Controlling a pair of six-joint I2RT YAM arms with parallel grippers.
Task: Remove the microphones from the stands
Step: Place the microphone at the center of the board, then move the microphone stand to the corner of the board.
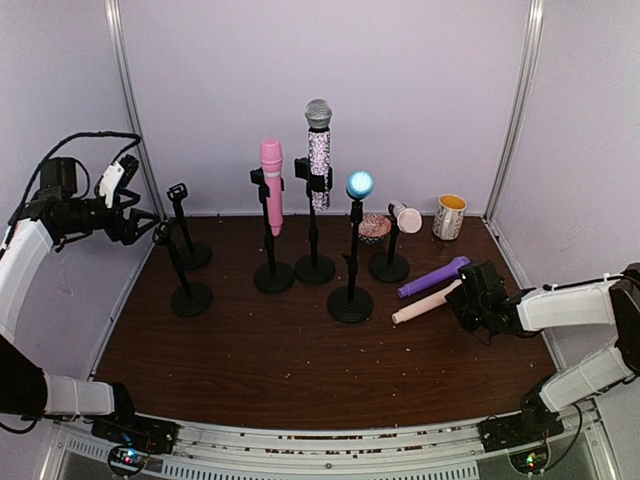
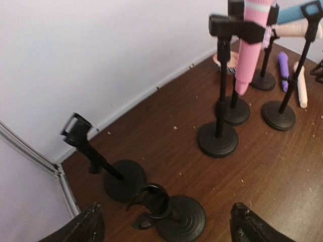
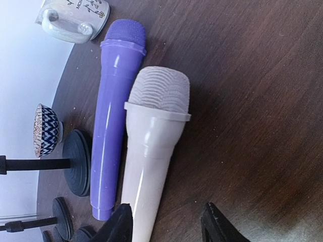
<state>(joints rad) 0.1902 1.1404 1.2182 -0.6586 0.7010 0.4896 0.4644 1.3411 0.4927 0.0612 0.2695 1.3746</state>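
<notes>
left gripper (image 2: pixel 166 206): jaws spread wide, released, holding nothing; raised over the counter (image 1: pixel 300 370) edge at 10 o'clock.
front stand (image 1: pixel 191 298): bare; its clip is near the left gripper but apart from it, 9 o'clock.
back stand (image 1: pixel 193 255): bare, close behind the front stand.
right gripper (image 3: pixel 166 206): jaws parted, grasping nothing; low at 3 o'clock.
cream mic (image 3: pixel 151 151): flat on the counter at the right gripper. One jaw overlaps its handle in the wrist view; cannot tell whether they touch.
purple mic (image 3: pixel 113 111): flat, close alongside the cream mic on its 12 o'clock side, its head reaching further.
small mic (image 1: pixel 405 216): clipped, tilted, 1 o'clock.
blue-head mic (image 1: pixel 359 185): clipped upright, 12 o'clock, nearest of the group.
glitter mic (image 1: pixel 319 150): clipped upright, tallest, 12 o'clock.
pink mic (image 1: pixel 272 185): clipped upright, 11 o'clock.
mic stands (image 1: pixel 315 268): four, round-footed, one under each clipped mic.
bowl (image 1: pixel 374 228): by the far wall, between the blue-head mic and small mic.
mug (image 1: pixel 449 216): far corner, 2 o'clock.
</notes>
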